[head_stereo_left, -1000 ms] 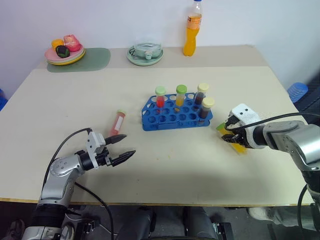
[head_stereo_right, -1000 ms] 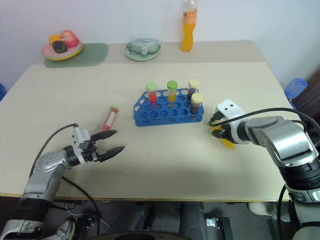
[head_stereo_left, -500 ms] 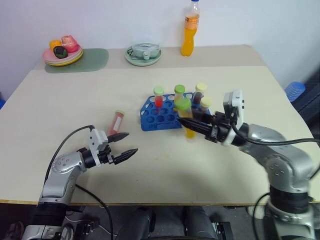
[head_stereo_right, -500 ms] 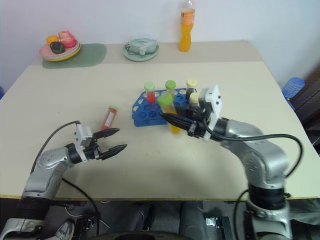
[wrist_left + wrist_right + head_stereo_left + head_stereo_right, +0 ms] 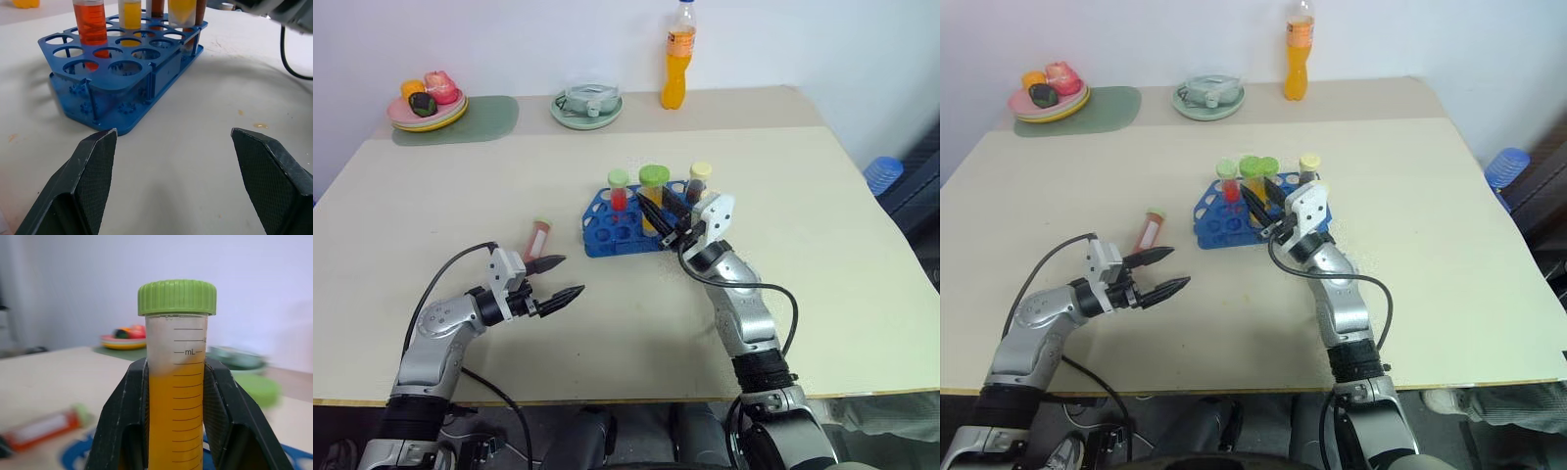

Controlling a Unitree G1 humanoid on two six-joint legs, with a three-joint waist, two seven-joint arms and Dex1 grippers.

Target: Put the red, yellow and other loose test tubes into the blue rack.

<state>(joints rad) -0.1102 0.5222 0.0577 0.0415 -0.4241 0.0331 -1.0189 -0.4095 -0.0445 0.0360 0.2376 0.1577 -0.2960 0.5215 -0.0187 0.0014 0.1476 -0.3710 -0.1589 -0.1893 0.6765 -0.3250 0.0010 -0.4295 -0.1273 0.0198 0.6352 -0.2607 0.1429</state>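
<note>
Yellow tube [image 5: 176,382] being held upright over the blue rack [image 5: 625,231]

It is being clamped by the right pincer [image 5: 656,211]; the left pincer [image 5: 560,279] is being kept apart near the red tube [image 5: 539,238] lying on the bench [image 5: 822,196].

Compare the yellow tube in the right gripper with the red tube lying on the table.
The yellow tube stands upright, clamped in the right gripper above the blue rack; the red tube lies flat on the table, ungripped, beside the open left gripper. One holds yellow-orange liquid, the other red. Both are capped.
</note>
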